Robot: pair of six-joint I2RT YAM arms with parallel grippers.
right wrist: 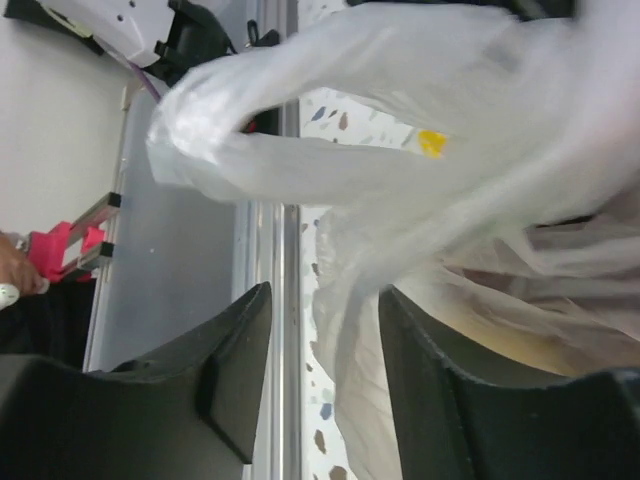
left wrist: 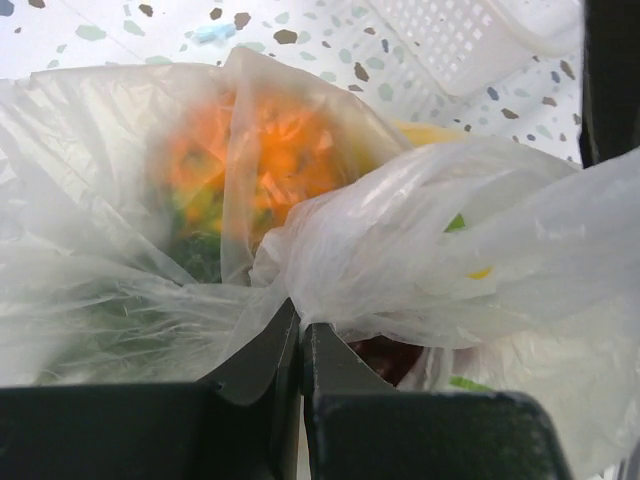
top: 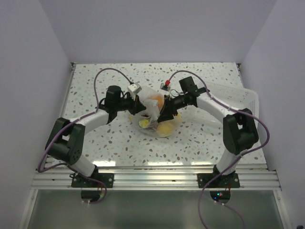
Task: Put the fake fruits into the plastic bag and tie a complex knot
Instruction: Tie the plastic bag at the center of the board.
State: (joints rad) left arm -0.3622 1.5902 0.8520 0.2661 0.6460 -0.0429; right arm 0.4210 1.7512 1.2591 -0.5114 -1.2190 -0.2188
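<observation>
The plastic bag [top: 151,113] lies mid-table between both arms, with fake fruits inside: an orange one [top: 156,99] and a yellow one [top: 165,128]. In the left wrist view the bag [left wrist: 420,240] fills the frame, showing an orange fruit [left wrist: 260,160] and a dark reddish one [left wrist: 395,358] through the film. My left gripper [left wrist: 300,325] is shut on a bunched fold of the bag's neck; whether that bunch is the knot I cannot tell. My right gripper [right wrist: 325,300] is open, and a loose strip of the bag [right wrist: 400,170] hangs between its jaws against the right finger.
A white slotted tray [top: 238,98] sits at the right of the table, behind the right arm, and shows again as the tray [left wrist: 470,40] at the top of the left wrist view. The aluminium rail [top: 152,176] runs along the near edge.
</observation>
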